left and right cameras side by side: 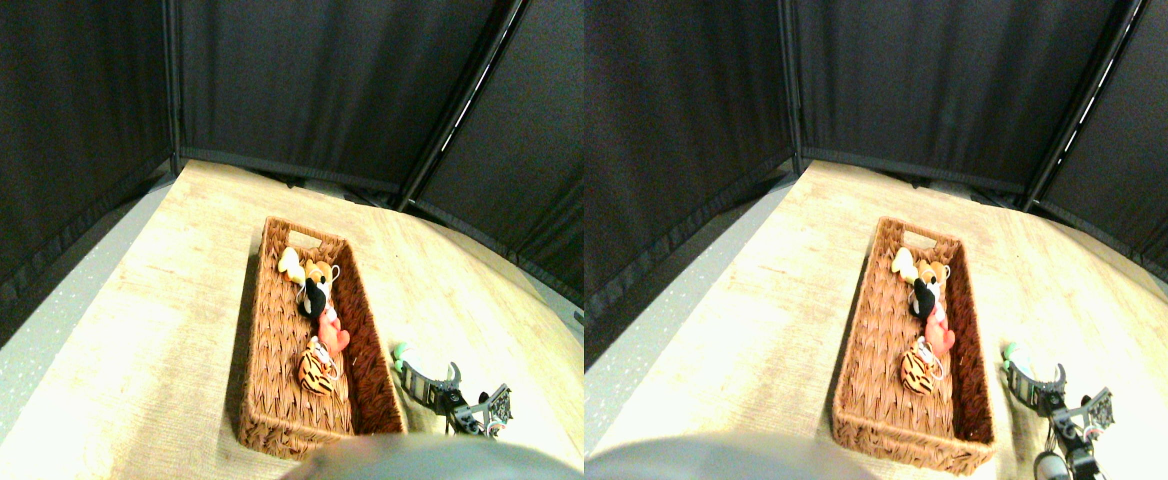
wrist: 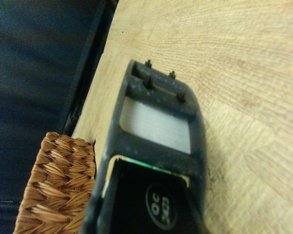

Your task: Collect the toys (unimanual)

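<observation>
Several toys lie in a row inside the long brown wicker basket [left and right cameras side by side: 269,340]: a yellow one [left and right cameras side by side: 291,262] at the far end, an orange-and-white one [left and right cameras side by side: 320,272], a black-and-white one [left and right cameras side by side: 313,298], a red one [left and right cameras side by side: 331,330] and the striped tiger [left and right cameras side by side: 317,371] nearest me. A green toy [left and right cameras side by side: 400,350] lies on the table just right of the basket. My right gripper [left and right cameras side by side: 416,370] is low over the table with its tip right at that toy. In the wrist view the dark jaw frame [wrist: 158,112] fills the middle, and a thin green sliver [wrist: 146,166] shows beneath it.
The basket's woven corner [wrist: 58,180] sits close beside the jaw in the wrist view. Light wooden tabletop [left and right cameras side by side: 174,330] spreads around the basket. Black curtains [left and right cameras side by side: 324,90] close off the back and sides, with grey floor [left and right cameras side by side: 34,350] to the left.
</observation>
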Motion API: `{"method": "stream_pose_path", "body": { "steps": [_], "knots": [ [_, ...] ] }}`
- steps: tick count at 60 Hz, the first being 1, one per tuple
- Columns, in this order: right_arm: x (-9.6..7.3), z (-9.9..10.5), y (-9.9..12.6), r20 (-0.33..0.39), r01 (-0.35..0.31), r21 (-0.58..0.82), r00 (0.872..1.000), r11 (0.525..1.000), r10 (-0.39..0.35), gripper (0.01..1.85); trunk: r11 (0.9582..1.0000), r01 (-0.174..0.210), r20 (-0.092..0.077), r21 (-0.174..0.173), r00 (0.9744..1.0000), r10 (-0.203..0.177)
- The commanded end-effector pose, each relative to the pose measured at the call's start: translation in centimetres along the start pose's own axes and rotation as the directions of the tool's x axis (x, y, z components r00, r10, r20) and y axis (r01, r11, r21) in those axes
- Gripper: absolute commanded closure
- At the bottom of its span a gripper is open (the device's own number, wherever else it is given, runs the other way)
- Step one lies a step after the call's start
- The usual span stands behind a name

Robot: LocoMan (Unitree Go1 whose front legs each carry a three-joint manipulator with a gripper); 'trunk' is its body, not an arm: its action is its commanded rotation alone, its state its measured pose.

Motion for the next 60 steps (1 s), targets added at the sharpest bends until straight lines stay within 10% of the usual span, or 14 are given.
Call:
{"method": "stream_pose_path", "body": {
  "steps": [1, 28, 39, 60],
  "knots": [
    [0.6, 0.0, -0.1, -0.001, 0.026, 0.030, 1.000, 0.999, -0.026, 1.11, 0.9997, -0.020, -0.010, -0.017, 0.9997, 0.020],
    [2.0, -0.7, -0.7, -0.008, 0.077, 0.101, 0.997, 0.992, -0.077, 1.15, 0.9992, -0.035, -0.016, -0.017, 0.9993, 0.035],
    [2.0, -0.8, -0.3, 0.068, 0.088, -0.002, 0.994, 0.996, -0.088, 1.76, 0.9994, -0.032, -0.017, -0.011, 0.9993, 0.032],
    [1.1, -0.1, 1.6, 0.069, 0.034, 0.063, 0.997, 0.997, -0.038, 1.70, 0.9998, -0.017, -0.018, 0.008, 0.9997, 0.017]
  ]
}}
